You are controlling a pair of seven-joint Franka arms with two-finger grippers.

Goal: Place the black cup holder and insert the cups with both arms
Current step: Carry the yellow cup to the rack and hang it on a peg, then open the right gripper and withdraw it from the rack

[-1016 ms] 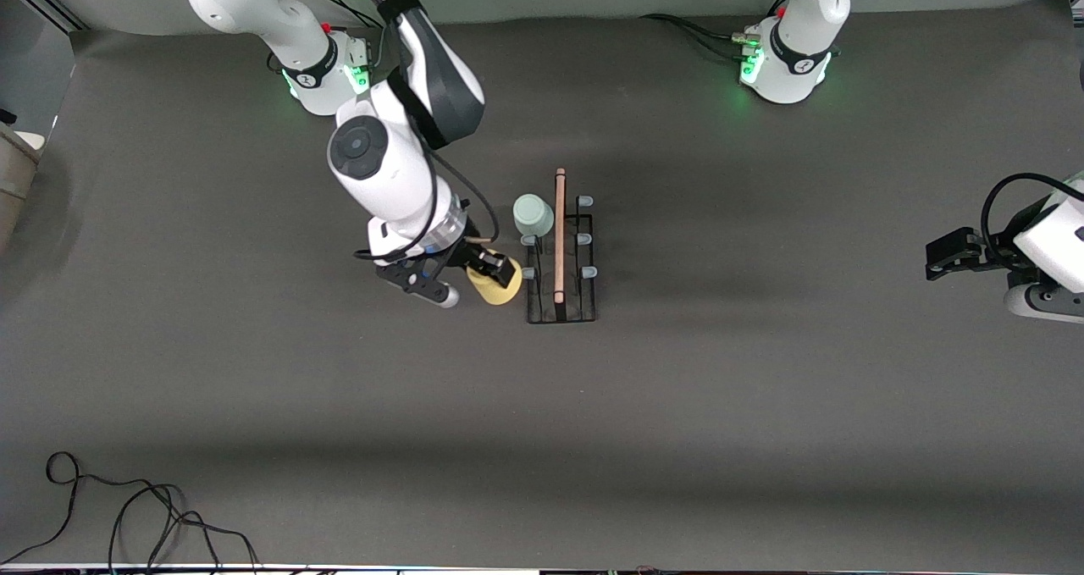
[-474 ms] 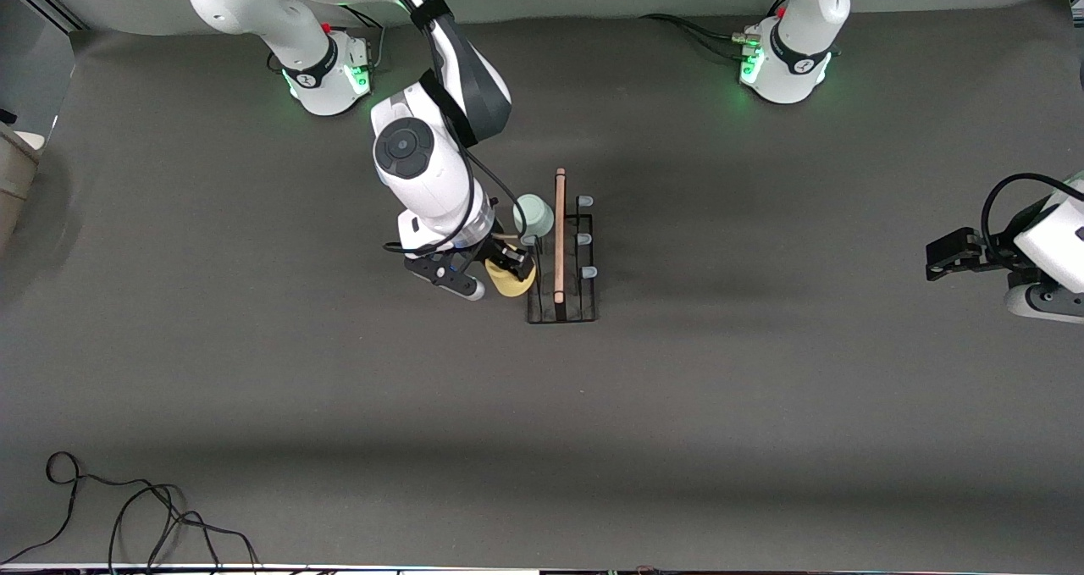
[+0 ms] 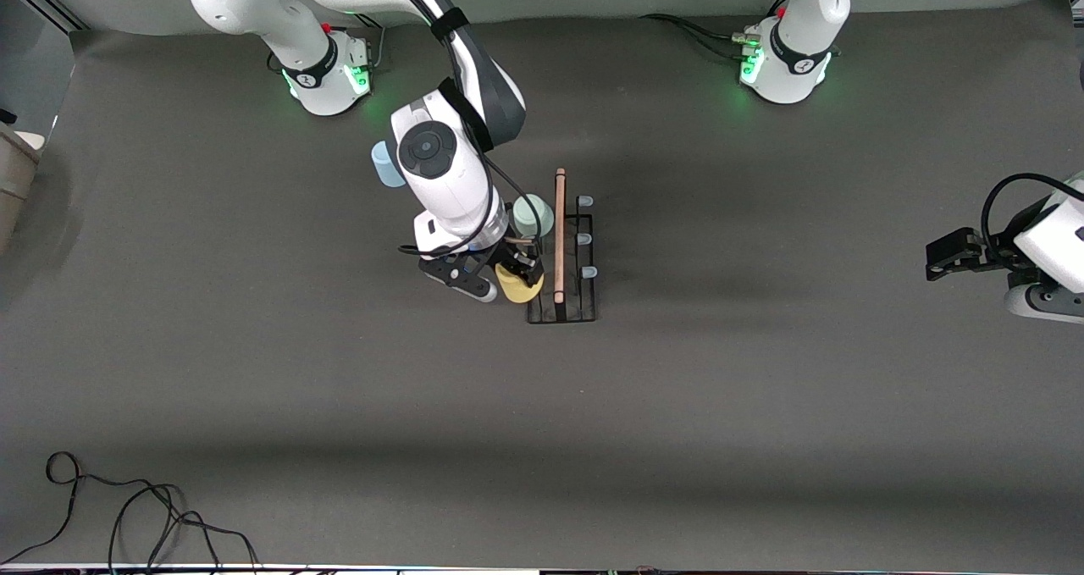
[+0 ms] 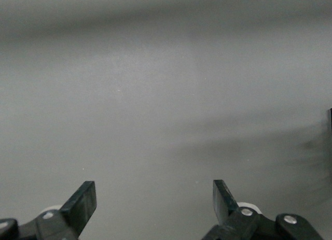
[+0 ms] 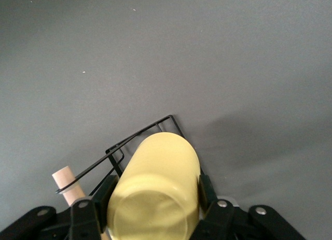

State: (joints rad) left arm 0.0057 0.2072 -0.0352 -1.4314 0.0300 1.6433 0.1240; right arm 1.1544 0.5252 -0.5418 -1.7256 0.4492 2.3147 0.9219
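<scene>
The black cup holder [image 3: 563, 302] stands mid-table with its wooden rod [image 3: 559, 236] on top. A pale grey-green cup [image 3: 533, 215] sits on one of its prongs on the side toward the right arm's end. My right gripper [image 3: 518, 277] is shut on the yellow cup [image 3: 518, 289] and holds it at the holder's prongs, at the end nearer the front camera. In the right wrist view the yellow cup [image 5: 155, 191] sits between the fingers, over the holder's wire frame [image 5: 135, 139]. A light blue cup [image 3: 386, 164] lies on the table beside the right arm. My left gripper [image 4: 154, 198] is open and empty over bare table.
A black cable [image 3: 127, 516] lies coiled at the table's near edge toward the right arm's end. The left arm [image 3: 1029, 249] waits at its end of the table, away from the holder.
My right gripper has carried the yellow cup sideways to the holder, from beside it to against its prongs. The light blue cup has come into view. The left arm has not moved.
</scene>
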